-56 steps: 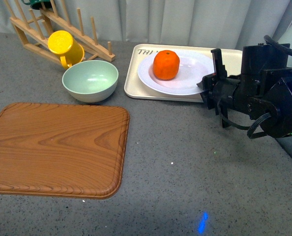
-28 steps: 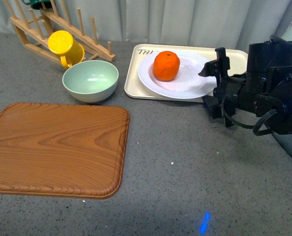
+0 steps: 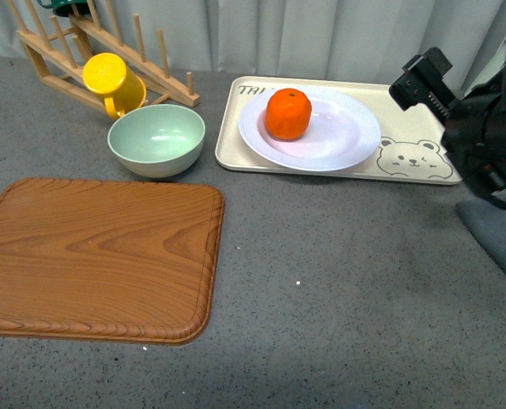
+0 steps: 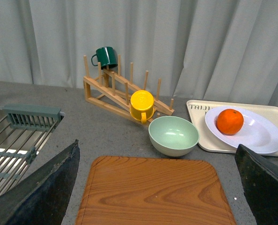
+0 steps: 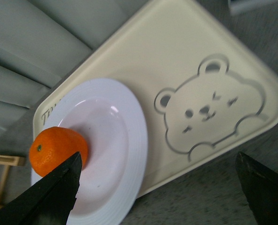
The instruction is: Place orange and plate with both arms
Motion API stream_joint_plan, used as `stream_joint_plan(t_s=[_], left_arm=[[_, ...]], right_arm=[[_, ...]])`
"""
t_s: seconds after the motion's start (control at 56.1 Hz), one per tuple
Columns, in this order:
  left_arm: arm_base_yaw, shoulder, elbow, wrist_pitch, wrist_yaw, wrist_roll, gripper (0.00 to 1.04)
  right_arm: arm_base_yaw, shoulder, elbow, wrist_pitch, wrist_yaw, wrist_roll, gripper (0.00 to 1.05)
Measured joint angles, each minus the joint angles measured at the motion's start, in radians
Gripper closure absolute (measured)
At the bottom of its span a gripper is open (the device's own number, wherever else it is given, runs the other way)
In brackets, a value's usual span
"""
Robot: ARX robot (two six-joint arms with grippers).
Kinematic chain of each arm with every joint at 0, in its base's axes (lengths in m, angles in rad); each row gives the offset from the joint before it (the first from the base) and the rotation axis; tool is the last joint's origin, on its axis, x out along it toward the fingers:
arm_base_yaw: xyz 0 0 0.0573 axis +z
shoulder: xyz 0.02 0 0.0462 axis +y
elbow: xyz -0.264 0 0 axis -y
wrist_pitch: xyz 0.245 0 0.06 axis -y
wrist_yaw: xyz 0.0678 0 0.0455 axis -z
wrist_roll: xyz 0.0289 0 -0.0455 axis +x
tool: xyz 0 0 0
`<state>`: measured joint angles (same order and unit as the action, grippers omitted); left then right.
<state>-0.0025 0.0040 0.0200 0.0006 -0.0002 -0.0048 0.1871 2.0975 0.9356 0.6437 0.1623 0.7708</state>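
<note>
The orange [image 3: 288, 112] rests on the left part of the white plate [image 3: 347, 141], which lies on the beige bear tray [image 3: 415, 158]. My right gripper [image 3: 416, 81] hovers open above the tray's far right corner, apart from the plate. In the right wrist view the right gripper [image 5: 158, 157] has its fingers spread wide, with the orange [image 5: 57, 150], the plate [image 5: 125, 140] and the tray [image 5: 209, 61] beyond them. My left gripper [image 4: 157, 154] is open and held high over the wooden board; the orange [image 4: 230, 121] and plate [image 4: 258, 136] lie far off to its right.
A wooden cutting board [image 3: 100, 256] fills the near left. Behind it stand a pale green bowl [image 3: 157, 138], a yellow mug [image 3: 112, 81] and a wooden rack [image 3: 151, 60]. A green mug [image 4: 105, 56] tops the rack. A sink grid [image 4: 12, 145] is at the far left.
My right gripper has pulled away from the plate's right rim, moving right and upward. The bear drawing on the tray now shows. Orange and plate stay in place.
</note>
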Motion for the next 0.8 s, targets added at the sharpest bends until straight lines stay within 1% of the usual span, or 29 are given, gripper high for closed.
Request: stream_joint_plan(t_s=[0.036, 0.143, 0.285, 0.321, 0.356, 0.57, 0.802], left_arm=[[0.000, 0.000, 0.000, 0.000, 0.000, 0.000, 0.06], [0.000, 0.000, 0.000, 0.000, 0.000, 0.000, 0.06], [0.000, 0.000, 0.000, 0.000, 0.000, 0.000, 0.06], [0.000, 0.000, 0.000, 0.000, 0.000, 0.000, 0.06], [0.000, 0.000, 0.000, 0.000, 0.000, 0.000, 0.06], [0.000, 0.000, 0.000, 0.000, 0.000, 0.000, 0.06], [0.000, 0.000, 0.000, 0.000, 0.000, 0.000, 0.06]], right_arm=[[0.005, -0.050, -0.042, 0.019, 0.046, -0.105, 0.09], [0.017, -0.177, -0.166, 0.083, 0.109, -0.346, 0.09], [0.022, -0.329, -0.351, 0.172, 0.127, -0.585, 0.09], [0.018, -0.367, -0.387, 0.158, 0.116, -0.608, 0.09], [0.014, -0.423, -0.432, 0.112, 0.101, -0.633, 0.09], [0.008, -0.737, -0.636, 0.014, 0.079, -0.763, 0.09], [-0.016, -1.228, -0.801, -0.259, 0.077, -0.845, 0.09]])
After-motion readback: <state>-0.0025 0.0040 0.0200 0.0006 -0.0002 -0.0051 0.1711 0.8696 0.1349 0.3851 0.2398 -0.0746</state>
